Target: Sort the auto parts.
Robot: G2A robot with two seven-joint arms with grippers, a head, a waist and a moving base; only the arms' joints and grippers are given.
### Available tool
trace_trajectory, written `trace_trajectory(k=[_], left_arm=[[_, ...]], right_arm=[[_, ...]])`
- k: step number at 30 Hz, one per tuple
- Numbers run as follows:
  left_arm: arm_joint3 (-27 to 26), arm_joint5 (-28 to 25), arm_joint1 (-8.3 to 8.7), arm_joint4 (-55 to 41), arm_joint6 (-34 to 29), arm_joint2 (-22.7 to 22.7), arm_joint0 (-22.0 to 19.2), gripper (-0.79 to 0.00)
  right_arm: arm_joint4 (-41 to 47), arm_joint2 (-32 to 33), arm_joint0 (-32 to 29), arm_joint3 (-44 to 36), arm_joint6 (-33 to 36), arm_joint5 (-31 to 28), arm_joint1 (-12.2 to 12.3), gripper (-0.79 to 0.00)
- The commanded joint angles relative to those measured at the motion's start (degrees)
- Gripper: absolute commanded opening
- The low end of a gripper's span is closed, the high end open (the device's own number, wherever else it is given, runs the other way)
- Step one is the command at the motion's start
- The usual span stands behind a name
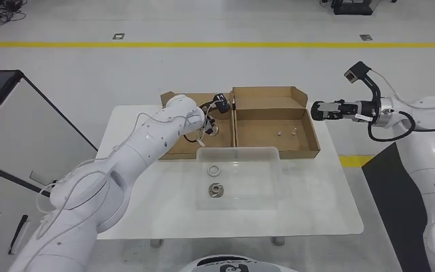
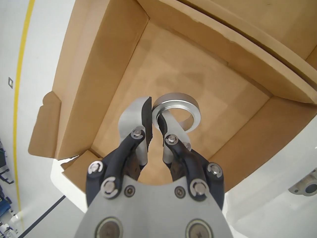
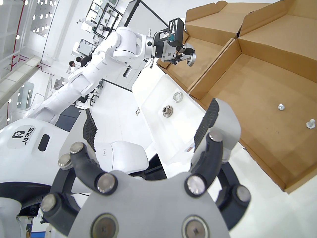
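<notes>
The left gripper (image 2: pixel 154 116) is pinched on a metal ring (image 2: pixel 177 111), with 1 finger inside the ring's hole and 1 against its outer wall. The ring is held over the floor of the left cardboard box (image 2: pixel 173 70), clear of its walls. The right gripper (image 3: pixel 148 125) is held off the right edge of the table (image 1: pixel 326 204), its fingers spread with nothing between them. 2 small bolts (image 1: pixel 279 132) are seen near each other on the floor of the right cardboard box (image 1: pixel 258 139). In the clear bin (image 1: pixel 272 155), placed in front of both boxes, a second ring (image 1: pixel 214 170) and a flanged part (image 1: pixel 214 190) are seen, near each other.
</notes>
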Motion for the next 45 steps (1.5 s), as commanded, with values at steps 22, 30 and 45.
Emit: trace_trajectory(k=[22,30,45], left_arm=[[13.8,-2.3,-8.16,4.2,4.9,1.3,0.6,-0.785],[17.2,-2.2,-9.79,5.4,5.9,0.9,0.5,-0.477],[21.3,-2.8,-10.99,5.8,11.6,-1.6,-0.8,0.000]], right_arm=[[0.0,0.0,0.0,0.0,0.0,0.0,0.0,0.000],[0.0,0.0,0.0,0.0,0.0,0.0,0.0,0.000],[0.0,0.0,0.0,0.0,0.0,0.0,0.0,0.000]])
